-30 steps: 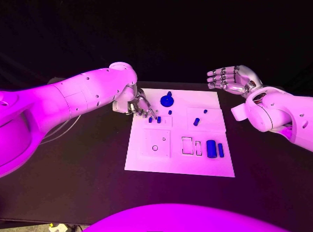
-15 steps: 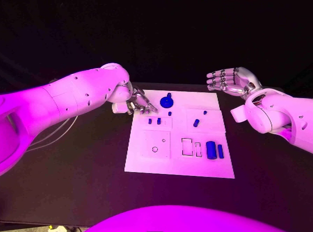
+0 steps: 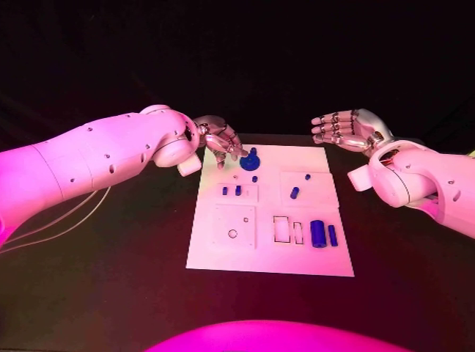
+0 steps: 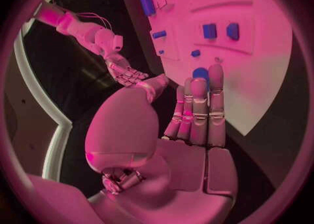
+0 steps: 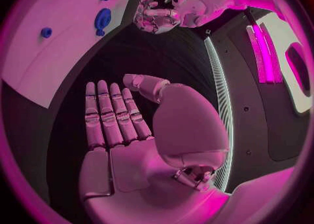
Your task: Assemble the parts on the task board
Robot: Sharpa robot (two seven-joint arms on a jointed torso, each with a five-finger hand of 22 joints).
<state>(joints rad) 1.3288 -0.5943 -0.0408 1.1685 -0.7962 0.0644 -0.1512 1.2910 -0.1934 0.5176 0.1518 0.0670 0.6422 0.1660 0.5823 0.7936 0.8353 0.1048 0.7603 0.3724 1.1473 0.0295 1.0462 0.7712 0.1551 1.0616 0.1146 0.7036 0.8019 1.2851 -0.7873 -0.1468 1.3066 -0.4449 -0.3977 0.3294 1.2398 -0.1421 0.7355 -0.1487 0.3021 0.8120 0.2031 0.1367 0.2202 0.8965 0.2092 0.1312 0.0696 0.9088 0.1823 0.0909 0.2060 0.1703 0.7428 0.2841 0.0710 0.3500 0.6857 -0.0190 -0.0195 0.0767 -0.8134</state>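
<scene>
Task board [image 3: 232,253]: white plate, centre of the black table [image 3: 111,279].
Round part [image 3: 251,162]: blue, knobbed, at the board's far edge, just beside the left hand's fingertips.
Small parts: two short pegs [image 3: 230,191] side by side left of centre; a slanted peg [image 3: 295,193] right of them.
Long parts [image 3: 323,234]: two blue bars, near right area, beside rectangular slots.
Left hand [image 3: 218,138]: at the board's far left corner, fingers extended, holding nothing.
Right hand [image 3: 349,130]: raised off the board's far right corner, fingers together, empty.
</scene>
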